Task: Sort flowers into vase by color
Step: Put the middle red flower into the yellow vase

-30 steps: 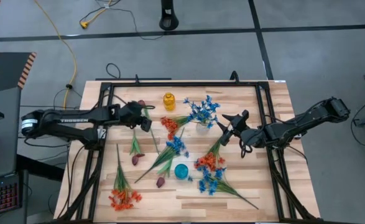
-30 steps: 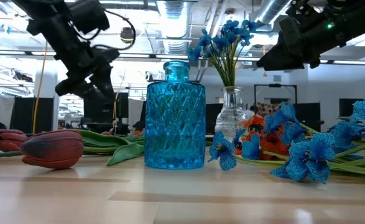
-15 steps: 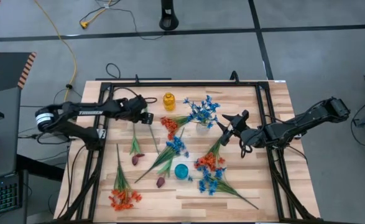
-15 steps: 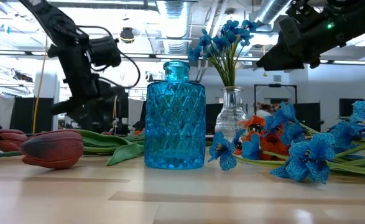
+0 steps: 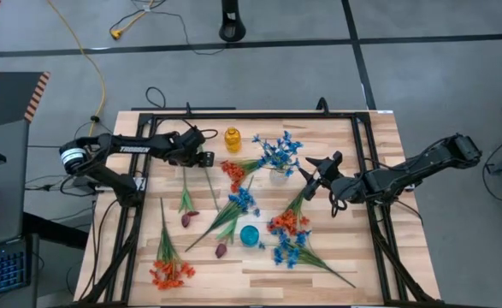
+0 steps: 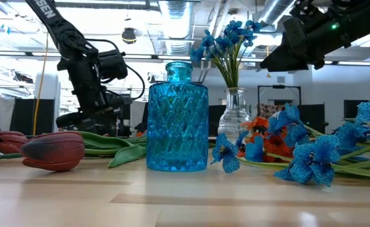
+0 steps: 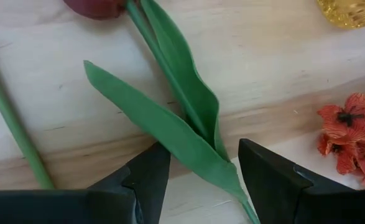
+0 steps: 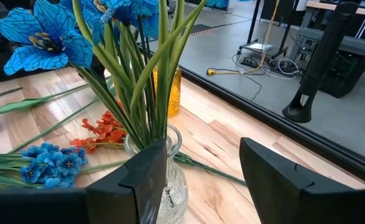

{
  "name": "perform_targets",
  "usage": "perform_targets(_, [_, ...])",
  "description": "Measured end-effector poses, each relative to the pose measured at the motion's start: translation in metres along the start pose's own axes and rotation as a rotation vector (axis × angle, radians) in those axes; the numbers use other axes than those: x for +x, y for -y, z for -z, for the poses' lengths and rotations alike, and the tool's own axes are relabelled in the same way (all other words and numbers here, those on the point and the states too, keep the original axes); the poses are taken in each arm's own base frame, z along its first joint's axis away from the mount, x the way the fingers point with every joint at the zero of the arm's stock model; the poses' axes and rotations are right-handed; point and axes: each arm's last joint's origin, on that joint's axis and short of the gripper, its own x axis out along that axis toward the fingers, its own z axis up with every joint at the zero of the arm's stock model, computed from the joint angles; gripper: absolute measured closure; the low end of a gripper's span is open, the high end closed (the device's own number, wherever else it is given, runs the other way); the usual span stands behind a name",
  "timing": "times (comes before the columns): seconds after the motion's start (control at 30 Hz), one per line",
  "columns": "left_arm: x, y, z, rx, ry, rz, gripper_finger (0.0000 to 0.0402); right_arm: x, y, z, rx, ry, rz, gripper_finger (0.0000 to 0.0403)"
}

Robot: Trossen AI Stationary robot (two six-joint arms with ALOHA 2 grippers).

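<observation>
My left gripper (image 5: 206, 159) is open and low over the table at the far left. Its fingers stand on either side of the leaf and stem (image 7: 182, 134) of a maroon tulip (image 7: 98, 6) lying flat on the table, and do not touch it. My right gripper (image 5: 307, 178) is open and empty, raised right of the clear vase (image 8: 160, 180) that holds blue flowers (image 5: 276, 152). Orange-red sprays (image 5: 233, 171), blue sprays (image 5: 244, 201) and maroon buds (image 5: 187, 219) lie flat across the middle of the table.
An amber vase (image 5: 233, 139) stands at the far side, just right of my left gripper. A blue glass vase (image 5: 249, 234) stands upright among the flowers near the middle. More sprays lie at the near left (image 5: 172, 272) and near right (image 5: 289, 251). A black frame (image 5: 148, 120) borders the table.
My left gripper has gone down toward the table and a little toward the far edge, tipping over the maroon tulip's stem. Its fingers now stand low on either side of the stem.
</observation>
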Motion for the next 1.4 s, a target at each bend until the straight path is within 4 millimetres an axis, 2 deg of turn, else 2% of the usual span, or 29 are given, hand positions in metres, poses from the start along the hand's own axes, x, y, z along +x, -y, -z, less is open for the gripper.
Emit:
perform_targets(0.57, [-0.004,-0.002,-0.002,0.035,0.066,-0.039,0.0392,0.0,0.0,0.0,-0.002,-0.002,0.001,0.0172])
perform_targets(0.83, [-0.004,-0.002,-0.002,0.037,0.075,-0.041,0.04,0.0,0.0,0.0,-0.002,-0.002,0.001,0.0172])
perform_targets(1.0, [-0.012,-0.001,-0.004,0.068,0.119,-0.027,0.0401,0.0,0.0,0.0,-0.002,-0.001,0.001,0.0172])
perform_targets(1.17, [-0.031,0.002,-0.007,0.08,0.192,0.022,0.0401,0.0,0.0,0.0,-0.003,-0.002,0.001,0.0172])
perform_targets(1.4, [-0.074,0.009,-0.013,0.118,0.406,0.174,0.0401,0.0,0.0,0.0,-0.003,-0.002,0.001,0.0172])
